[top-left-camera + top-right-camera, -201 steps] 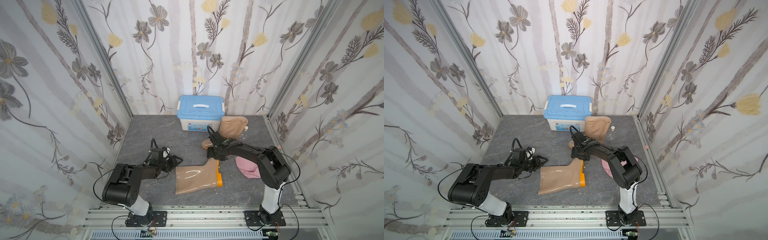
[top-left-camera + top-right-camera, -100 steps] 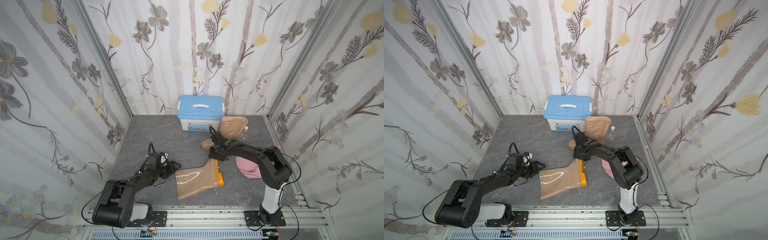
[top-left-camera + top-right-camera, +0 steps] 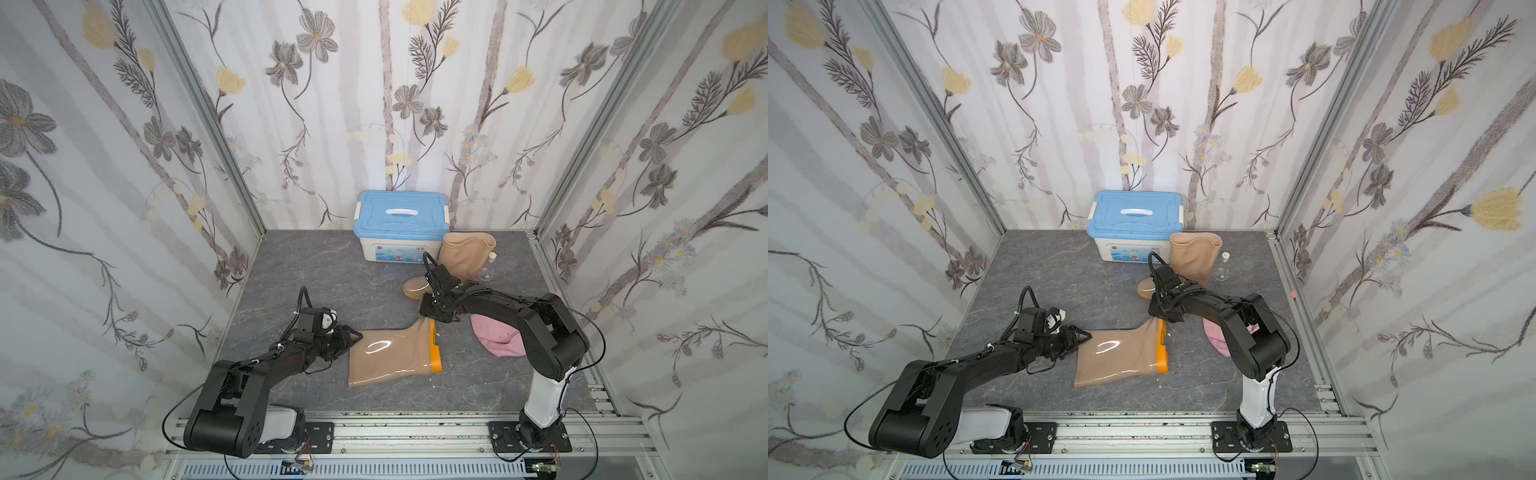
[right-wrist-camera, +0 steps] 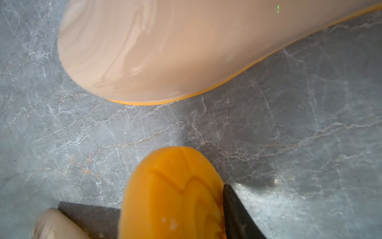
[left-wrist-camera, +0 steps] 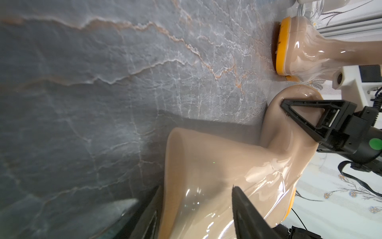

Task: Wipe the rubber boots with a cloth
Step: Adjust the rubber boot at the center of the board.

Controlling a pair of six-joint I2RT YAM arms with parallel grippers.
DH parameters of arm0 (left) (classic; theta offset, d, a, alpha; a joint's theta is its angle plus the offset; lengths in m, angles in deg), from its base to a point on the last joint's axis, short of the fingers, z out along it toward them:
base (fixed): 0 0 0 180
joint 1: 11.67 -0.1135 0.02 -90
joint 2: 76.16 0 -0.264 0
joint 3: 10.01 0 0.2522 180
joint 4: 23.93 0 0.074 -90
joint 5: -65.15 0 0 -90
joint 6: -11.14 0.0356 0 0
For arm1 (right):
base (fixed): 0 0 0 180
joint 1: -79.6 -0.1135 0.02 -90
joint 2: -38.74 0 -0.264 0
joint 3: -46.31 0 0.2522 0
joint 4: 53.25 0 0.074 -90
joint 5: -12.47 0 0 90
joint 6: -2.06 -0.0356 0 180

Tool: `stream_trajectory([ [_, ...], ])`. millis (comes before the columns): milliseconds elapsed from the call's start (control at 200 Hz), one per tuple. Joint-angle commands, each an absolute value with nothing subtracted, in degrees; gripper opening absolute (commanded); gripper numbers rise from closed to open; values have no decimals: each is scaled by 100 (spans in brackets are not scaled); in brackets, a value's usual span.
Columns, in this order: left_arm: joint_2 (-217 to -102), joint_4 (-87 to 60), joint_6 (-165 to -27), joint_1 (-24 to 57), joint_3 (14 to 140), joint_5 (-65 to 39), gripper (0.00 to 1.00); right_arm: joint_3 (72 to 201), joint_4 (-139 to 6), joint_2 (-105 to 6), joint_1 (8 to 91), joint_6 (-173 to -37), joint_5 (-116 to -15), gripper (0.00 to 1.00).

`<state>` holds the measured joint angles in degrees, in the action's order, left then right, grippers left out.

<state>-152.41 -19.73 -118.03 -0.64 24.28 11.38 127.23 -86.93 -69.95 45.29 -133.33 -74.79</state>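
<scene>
One tan rubber boot [image 3: 390, 355] lies on its side mid-floor, orange sole [image 4: 171, 194] facing right. My left gripper [image 3: 351, 334] is closing on its shaft end, one finger [image 5: 246, 209] on top and the other on the floor side. My right gripper [image 3: 434, 318] is shut on this boot's toe, with a finger [image 4: 235, 211] against the sole and one on the upper [image 5: 299, 111]. The second boot [image 3: 461, 257] stands upright behind. The pink cloth [image 3: 498, 338] lies crumpled on the floor, partly hidden under my right arm; no gripper holds it.
A blue-lidded box [image 3: 401, 218] stands against the back wall, beside the upright boot. A small glass bottle [image 3: 1221, 270] stands to the right of that boot. Flowered walls close in the grey marbled floor [image 3: 316, 274] on three sides.
The right gripper has closed on the lying boot's toe. The boot lies in about the same place as before. The left arm has drawn back toward the front, still at the shaft.
</scene>
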Motion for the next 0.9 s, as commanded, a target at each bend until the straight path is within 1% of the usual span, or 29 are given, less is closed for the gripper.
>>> stream_trajectory([
  [0,-15214,-1930,-11793,-60,2399,1168,56,12517,-8216,-7209,4597,-13483,-7942,44],
  [100,-15133,-1884,-11796,-55,2322,1166,53,12485,-8152,-7239,4624,-13513,-7893,44],
  [160,-15054,-1865,-11810,-51,2274,1172,48,12485,-8132,-7268,4631,-13531,-7876,44],
  [330,-14850,-1751,-11814,-53,2203,1129,25,12527,-8143,-7289,4635,-13524,-7898,46],
  [400,-14744,-1716,-11810,-51,2195,1103,18,12530,-8169,-7273,4634,-13515,-7919,47],
  [505,-14640,-1694,-11781,-51,2207,1083,0,12529,-8203,-7249,4632,-13515,-7952,48],
  [590,-14639,-1686,-11779,-55,2204,1066,0,12549,-8225,-7253,4637,-13498,-7948,50],
  [679,-14638,-1655,-11779,-51,2213,1014,0,12720,-8528,-7305,4629,-13309,-7876,63],
  [779,-14664,-1632,-11763,-51,2237,969,0,12873,-9051,-7157,4606,-12960,-8098,74],
  [894,-14773,-1654,-11762,-52,2263,976,0,12993,-9794,-6725,4559,-12492,-8671,83],
])
